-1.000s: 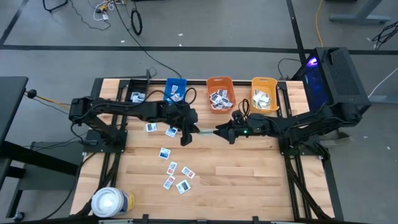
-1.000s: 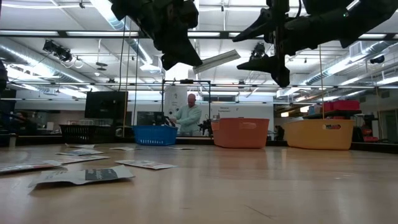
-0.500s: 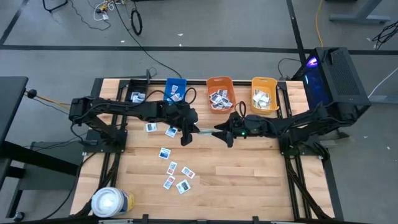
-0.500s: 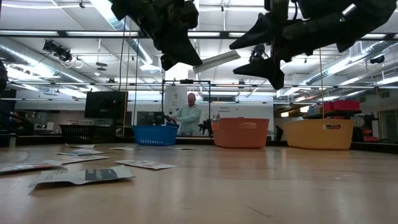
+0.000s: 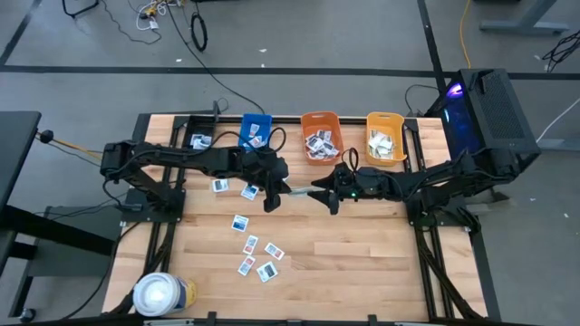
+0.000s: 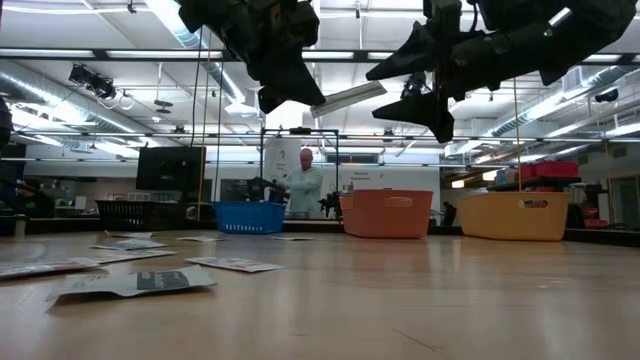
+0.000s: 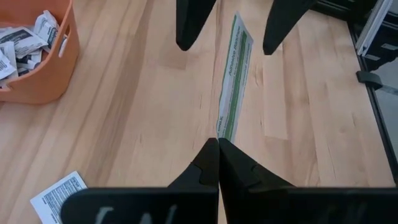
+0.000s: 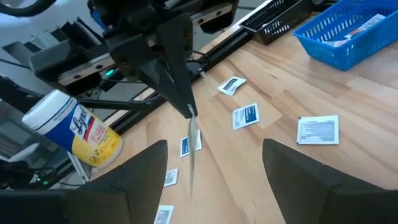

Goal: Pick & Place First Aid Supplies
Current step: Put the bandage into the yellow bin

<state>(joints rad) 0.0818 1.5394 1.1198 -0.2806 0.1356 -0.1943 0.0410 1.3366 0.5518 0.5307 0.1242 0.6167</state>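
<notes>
Strip (image 5: 299, 191) — long, pale greenish — hung between our two grippers above mid-table in the high view. From the low view, it (image 6: 347, 97) angled up off the left gripper (image 6: 285, 95). Our left wrist showed fingers pinched on its near end; our right wrist showed the right gripper (image 8: 211, 180) spread wide — the strip's far end between its fingers.

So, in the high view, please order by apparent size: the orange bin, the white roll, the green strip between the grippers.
1. Orange bin
2. White roll, close to the bin in size, so unsure
3. Green strip, held by the left gripper
</notes>
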